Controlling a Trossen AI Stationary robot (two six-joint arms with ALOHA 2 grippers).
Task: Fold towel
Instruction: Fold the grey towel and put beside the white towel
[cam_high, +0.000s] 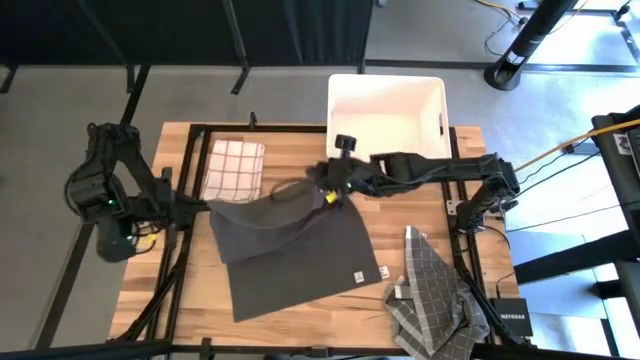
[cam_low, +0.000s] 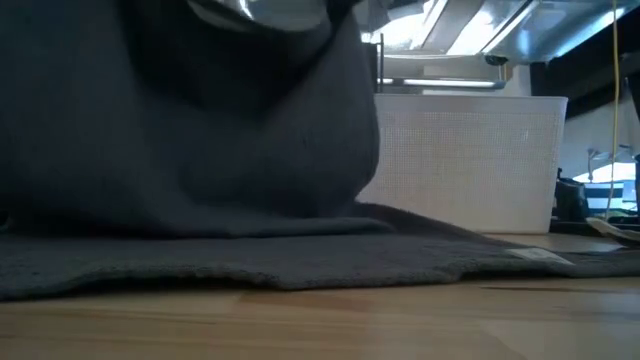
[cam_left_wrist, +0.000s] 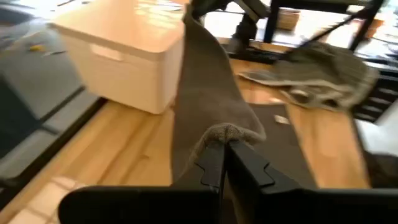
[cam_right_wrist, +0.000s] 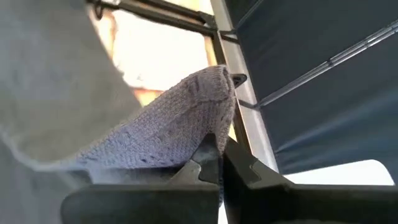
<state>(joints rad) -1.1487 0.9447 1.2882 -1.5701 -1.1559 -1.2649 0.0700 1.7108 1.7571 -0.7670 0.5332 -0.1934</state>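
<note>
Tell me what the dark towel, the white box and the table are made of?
The dark towel looks like soft woven cotton: the right wrist view shows a knitted, looped texture and it drapes limply. The white box seems to be hard plastic, smooth and matte, with a fine grid pattern on its side in the low view. The table top looks like light wood with visible grain.

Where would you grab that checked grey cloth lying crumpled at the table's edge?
Probably by the pointed corner that juts from the checked cloth toward the white bin. Come from above: that corner lies flat and single on the bare table, while the rest is bunched, so a pinch at the corner would catch just one layer.
</note>
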